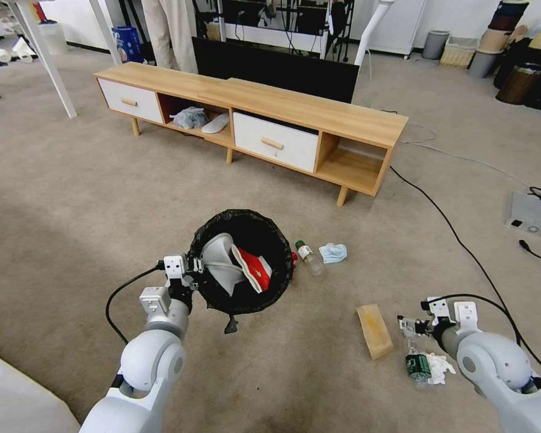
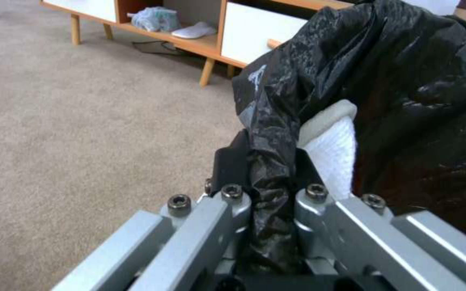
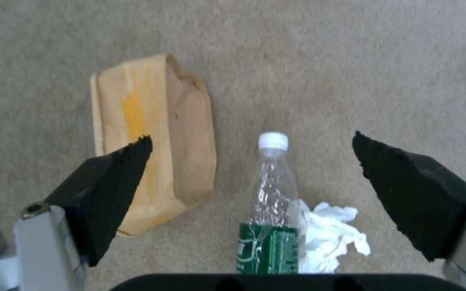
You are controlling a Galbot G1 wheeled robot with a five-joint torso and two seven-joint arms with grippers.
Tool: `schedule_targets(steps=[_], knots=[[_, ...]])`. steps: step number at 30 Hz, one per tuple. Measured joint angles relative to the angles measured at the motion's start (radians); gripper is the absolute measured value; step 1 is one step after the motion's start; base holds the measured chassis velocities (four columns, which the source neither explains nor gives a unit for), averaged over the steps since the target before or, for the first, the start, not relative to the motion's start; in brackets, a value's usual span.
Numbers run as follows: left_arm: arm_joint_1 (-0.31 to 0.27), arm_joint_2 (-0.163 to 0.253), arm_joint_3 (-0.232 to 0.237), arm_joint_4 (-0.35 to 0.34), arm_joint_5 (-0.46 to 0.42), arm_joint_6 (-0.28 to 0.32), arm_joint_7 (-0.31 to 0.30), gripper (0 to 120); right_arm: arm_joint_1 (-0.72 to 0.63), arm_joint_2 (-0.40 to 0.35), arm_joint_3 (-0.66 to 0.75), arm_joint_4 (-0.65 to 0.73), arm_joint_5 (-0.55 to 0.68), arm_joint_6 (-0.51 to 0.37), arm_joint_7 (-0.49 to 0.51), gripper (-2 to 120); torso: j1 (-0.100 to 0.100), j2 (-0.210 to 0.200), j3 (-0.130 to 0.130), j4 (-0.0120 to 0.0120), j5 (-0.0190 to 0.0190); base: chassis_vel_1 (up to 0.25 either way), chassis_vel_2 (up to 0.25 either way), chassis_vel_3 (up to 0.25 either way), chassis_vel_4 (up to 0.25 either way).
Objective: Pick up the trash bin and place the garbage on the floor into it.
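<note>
Beige carpet floor (image 1: pixel 72 198) is littered. Trash bin (image 1: pixel 241 261) is held aloft by its bag-lined rim, clamped in left gripper (image 2: pixel 270 178). Right gripper (image 3: pixel 252 161) is spread wide directly over green-label bottle (image 3: pixel 271 210), long axis lying between the fingers; paper bag (image 3: pixel 152 137) and tissue (image 3: pixel 327 236) flank it.

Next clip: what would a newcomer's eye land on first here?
The bin, black-lined and held up over the floor by its rim in the left hand, with a red-and-white snack bag already inside. Then the right hand, open above a clear bottle lying between a brown paper bag and a white tissue.
</note>
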Motion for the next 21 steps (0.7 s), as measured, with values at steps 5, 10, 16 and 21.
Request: schedule_targets(steps=[5, 10, 16, 21], knots=[[-0.001, 0.0, -0.001, 0.002, -0.001, -0.001, 0.002, 4, 0.009, 0.01, -0.013, -0.045, -0.016, 0.012, -0.016, 93, 0.0, 0.0, 0.0, 0.0, 0.0, 0.0, 0.0, 0.0, 0.0], [-0.002, -0.002, -0.001, 0.004, -0.001, -0.002, 0.004, 4, 0.023, 0.026, -0.036, -0.095, -0.043, 0.052, -0.036, 91, 0.0, 0.0, 0.0, 0.0, 0.0, 0.0, 0.0, 0.0, 0.0], [0.0, -0.001, -0.005, 0.005, -0.002, -0.004, 0.005, 4, 0.035, 0.042, -0.055, -0.15, -0.051, 0.078, -0.055, 88, 0.0, 0.0, 0.0, 0.0, 0.0001, 0.0, 0.0, 0.0, 0.0], [0.004, 0.001, -0.011, 0.005, -0.004, -0.005, 0.007, 4, 0.04, 0.052, -0.062, -0.179, -0.058, 0.096, -0.067, 85, 0.0, 0.0, 0.0, 0.0, 0.0, 0.0, 0.0, 0.0, 0.0]])
